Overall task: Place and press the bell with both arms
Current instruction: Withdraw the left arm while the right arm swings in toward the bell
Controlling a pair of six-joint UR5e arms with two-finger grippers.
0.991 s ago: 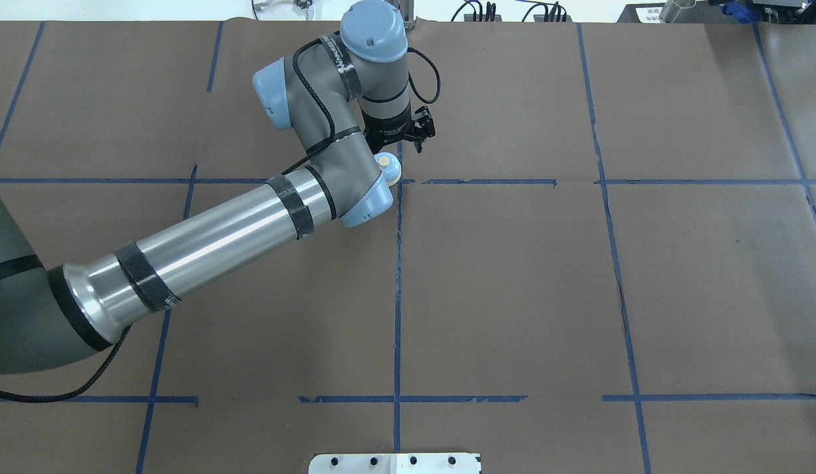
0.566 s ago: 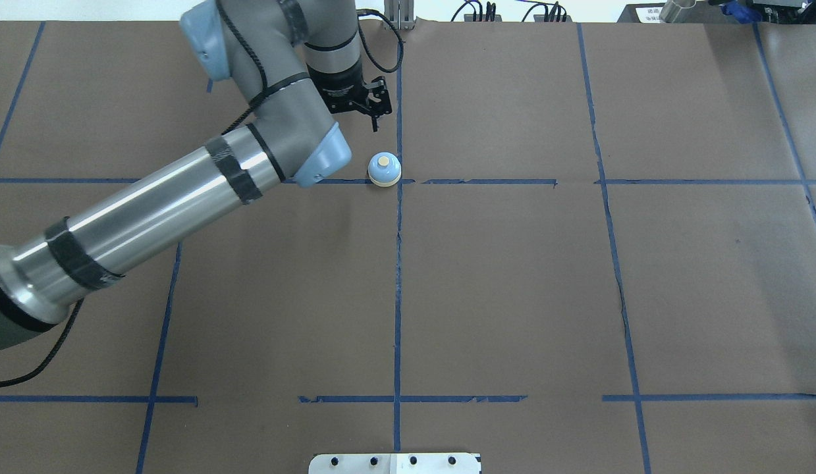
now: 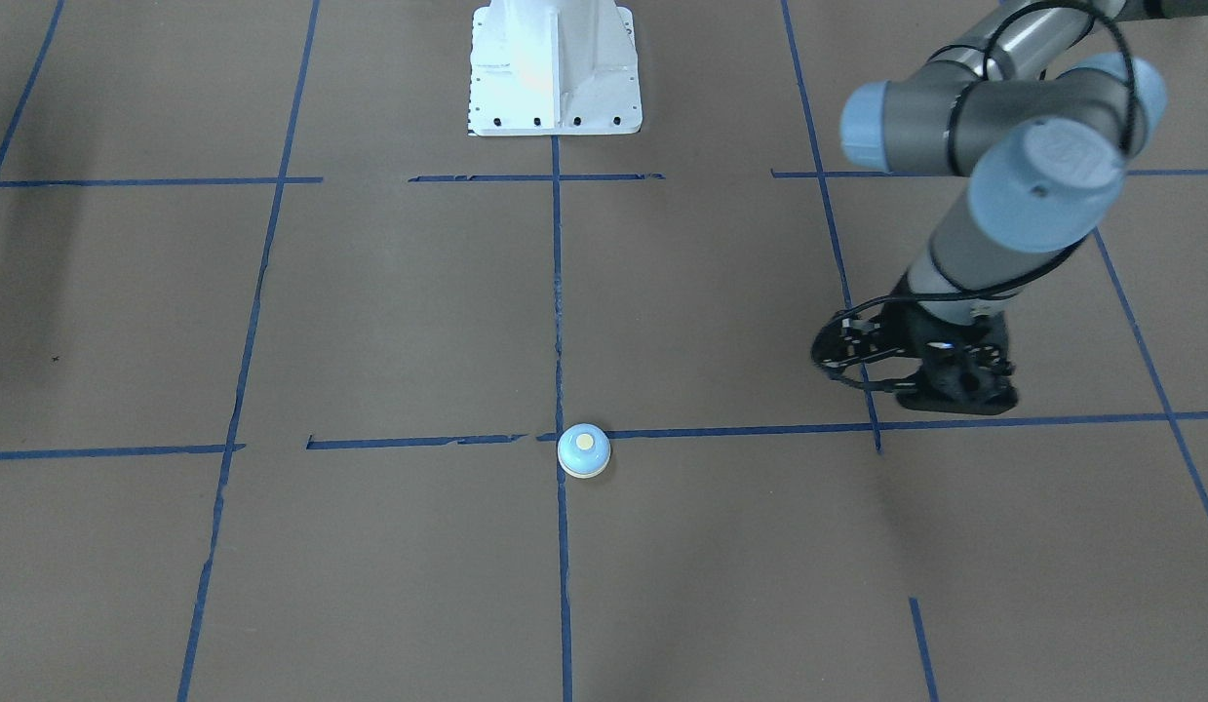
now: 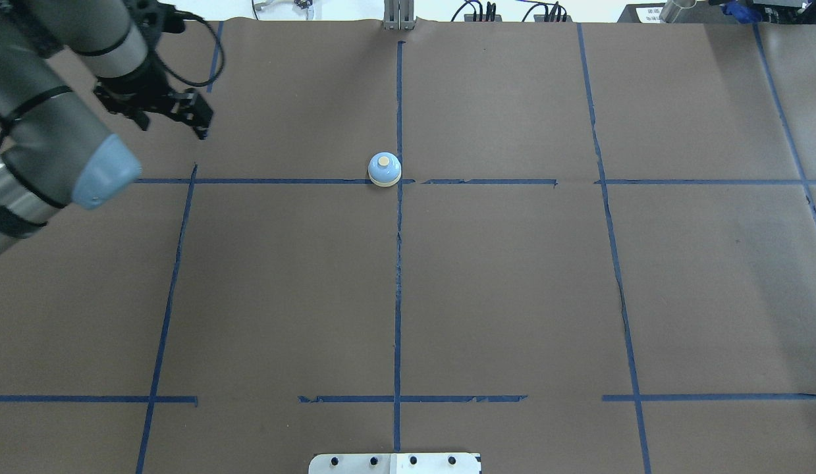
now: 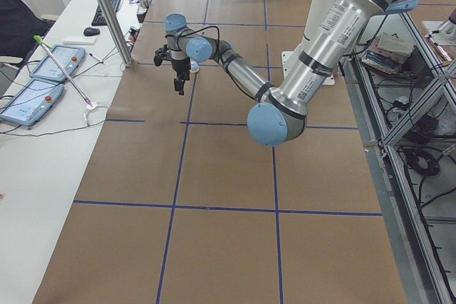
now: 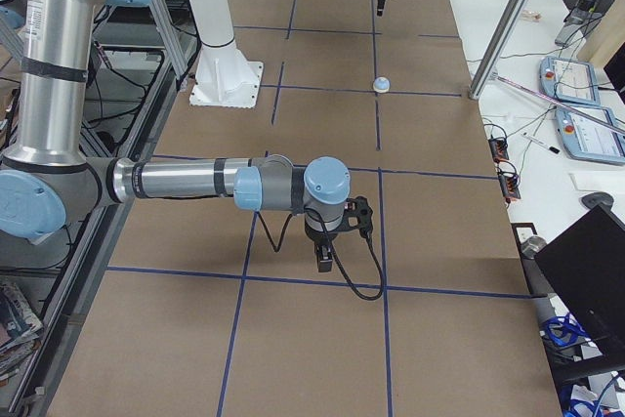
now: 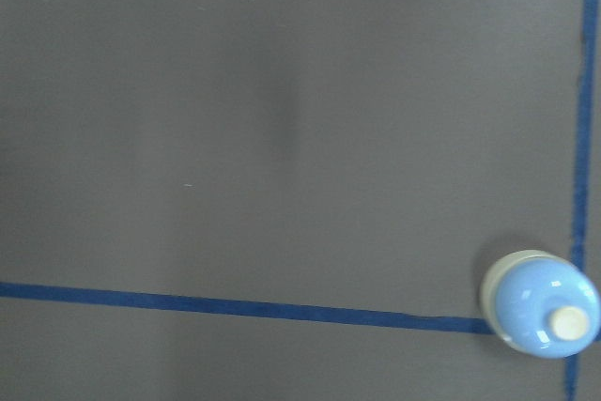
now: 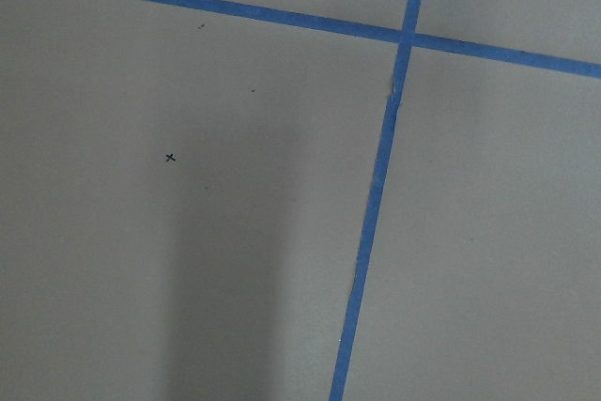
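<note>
The light-blue bell (image 4: 384, 170) stands upright on the brown table cover, just left of the centre tape crossing. It also shows in the front view (image 3: 584, 451), the left wrist view (image 7: 543, 302) and the right side view (image 6: 383, 84). My left gripper (image 4: 200, 128) hangs empty above the table's far-left part, well away from the bell, and its jaws look apart. It also shows in the front view (image 3: 954, 395). My right gripper (image 6: 325, 259) shows only in the right side view, well above the table far from the bell. I cannot tell whether it is open or shut.
Blue tape lines (image 4: 398, 283) divide the brown cover into a grid. The white pedestal base (image 3: 555, 68) stands at the robot's edge. A metal post (image 4: 398, 16) and cables sit at the far edge. Tablets and cables (image 6: 576, 114) lie on the white side bench.
My left arm has swung away from the bell toward the table's far left. The bell, half hidden under the wrist a second ago, now stands uncovered in the same spot.
</note>
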